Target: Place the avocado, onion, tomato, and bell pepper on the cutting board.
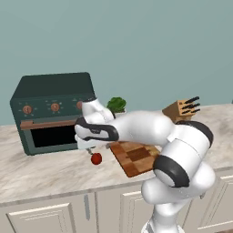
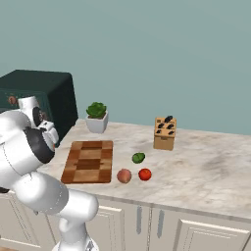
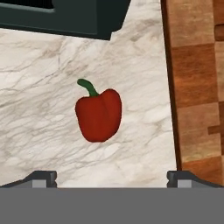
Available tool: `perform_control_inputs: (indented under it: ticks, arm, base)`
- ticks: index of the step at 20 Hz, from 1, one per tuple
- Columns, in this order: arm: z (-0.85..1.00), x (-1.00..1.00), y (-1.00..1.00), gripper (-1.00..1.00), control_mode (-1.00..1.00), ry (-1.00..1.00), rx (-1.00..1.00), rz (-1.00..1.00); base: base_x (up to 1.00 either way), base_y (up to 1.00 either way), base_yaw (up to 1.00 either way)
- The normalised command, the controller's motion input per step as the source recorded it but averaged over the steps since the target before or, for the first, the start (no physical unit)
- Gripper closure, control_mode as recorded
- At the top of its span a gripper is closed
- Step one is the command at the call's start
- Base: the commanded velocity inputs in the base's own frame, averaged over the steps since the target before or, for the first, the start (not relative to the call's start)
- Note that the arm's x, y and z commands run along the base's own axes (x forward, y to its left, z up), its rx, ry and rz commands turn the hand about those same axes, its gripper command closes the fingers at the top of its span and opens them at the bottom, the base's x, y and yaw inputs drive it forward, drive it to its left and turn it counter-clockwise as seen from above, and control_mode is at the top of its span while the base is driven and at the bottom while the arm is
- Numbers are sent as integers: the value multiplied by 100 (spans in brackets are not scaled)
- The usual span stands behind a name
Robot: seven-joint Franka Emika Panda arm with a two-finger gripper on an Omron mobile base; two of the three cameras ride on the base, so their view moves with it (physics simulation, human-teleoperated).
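red bell pepper (image 3: 99, 114) with green stem, lying on its side on the marble counter (image 3: 39, 113), between the dark green toaster oven (image 3: 65, 17) and the left edge of the checkered cutting board (image 3: 197, 87), touching neither; seen from the left as a small red shape (image 1: 96, 159) just below the hand. claw (image 3: 111, 177) poised directly above the pepper, released and spread wide, the two dark fingertips (image 3: 41, 178) set well to either side of it and clear of its skin, nothing grasped. white arm (image 1: 150, 132) reaching leftward across the board (image 1: 136, 157) toward the oven (image 1: 52, 111). board bare, flat on the counter near its front edge (image 2: 88, 162). remaining produce grouped on the counter to the right of the board, apart from it: pale peach onion (image 2: 124, 175) nearest the board, red tomato (image 2: 144, 174) just beside the onion, small green avocado (image 2: 138, 158) a little behind both. leafy plant in a white pot (image 2: 97, 117) behind the board near the wall; wooden knife block (image 2: 165, 133) with dark handles farther right. pale cabinet doors (image 2: 196, 230) beneath the counter.
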Motion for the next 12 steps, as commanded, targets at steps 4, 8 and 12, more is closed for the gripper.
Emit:
perform_control_inputs:
  ticks: [4, 8, 12]
  arm:
    - [-20, 3, 10, -100, -100, 0, -1, 0]
    - [-23, 7, 2, -100, -100, 0, 0, 0]
    - [-21, 11, 1, -100, -100, 0, 0, 0]
  base:
    - [0, 0, 0]
    - [0, 0, 0]
    - [0, 0, 0]
